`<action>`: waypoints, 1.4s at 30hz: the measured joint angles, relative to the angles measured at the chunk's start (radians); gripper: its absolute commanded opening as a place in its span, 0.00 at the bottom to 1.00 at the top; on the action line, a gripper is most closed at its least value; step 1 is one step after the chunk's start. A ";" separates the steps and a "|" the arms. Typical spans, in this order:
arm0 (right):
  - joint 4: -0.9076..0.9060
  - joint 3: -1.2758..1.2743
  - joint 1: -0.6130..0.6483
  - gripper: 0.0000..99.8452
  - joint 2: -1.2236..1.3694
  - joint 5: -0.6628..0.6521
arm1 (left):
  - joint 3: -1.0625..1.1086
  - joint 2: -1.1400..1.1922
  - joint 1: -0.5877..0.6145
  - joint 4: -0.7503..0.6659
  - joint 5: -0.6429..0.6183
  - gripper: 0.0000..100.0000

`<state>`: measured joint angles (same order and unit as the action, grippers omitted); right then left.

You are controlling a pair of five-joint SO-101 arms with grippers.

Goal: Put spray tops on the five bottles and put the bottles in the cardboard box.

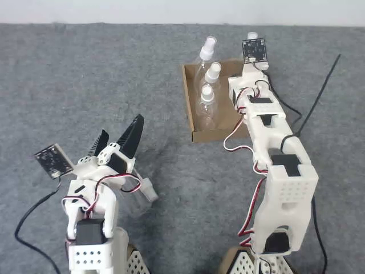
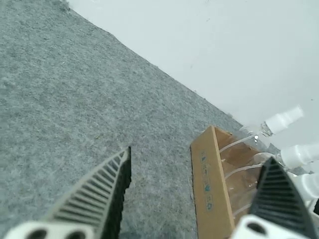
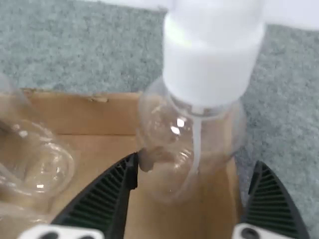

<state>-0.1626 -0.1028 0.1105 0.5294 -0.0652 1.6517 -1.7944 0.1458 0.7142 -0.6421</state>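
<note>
we hold the right gripper (image 3: 196,162) spread wide around a clear plastic bottle with a white spray top (image 3: 174,129) set inside the brown cardboard box (image 3: 75,119), seemingly to let it stand there freely, while the left gripper (image 1: 121,125) gapes empty over the grey felt surface (image 1: 85,74).

Upper centre: brown cardboard box (image 1: 214,135) on grey carpet (image 1: 85,74), three clear plastic bottles with white spray tops (image 1: 206,100) standing inside. White right arm (image 1: 274,131) stretched over box's right side. Lower left: black left gripper (image 1: 123,124), jaws spread; another clear bottle (image 1: 147,190) lying alongside.
</note>
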 measured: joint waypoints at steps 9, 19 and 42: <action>-0.038 0.005 -0.003 0.29 -0.002 -0.002 | 0.000 0.000 0.000 0.000 0.000 0.38; -0.054 -0.080 -0.018 0.29 -0.089 -0.002 | 0.000 0.000 0.000 -0.012 0.003 0.38; -0.054 -0.256 -0.021 0.29 -0.261 0.002 | 0.029 0.000 0.002 -0.068 0.003 0.38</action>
<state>-0.2163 -0.3590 0.0890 0.2685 -0.0637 1.6809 -1.7944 0.1473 0.6467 -0.6391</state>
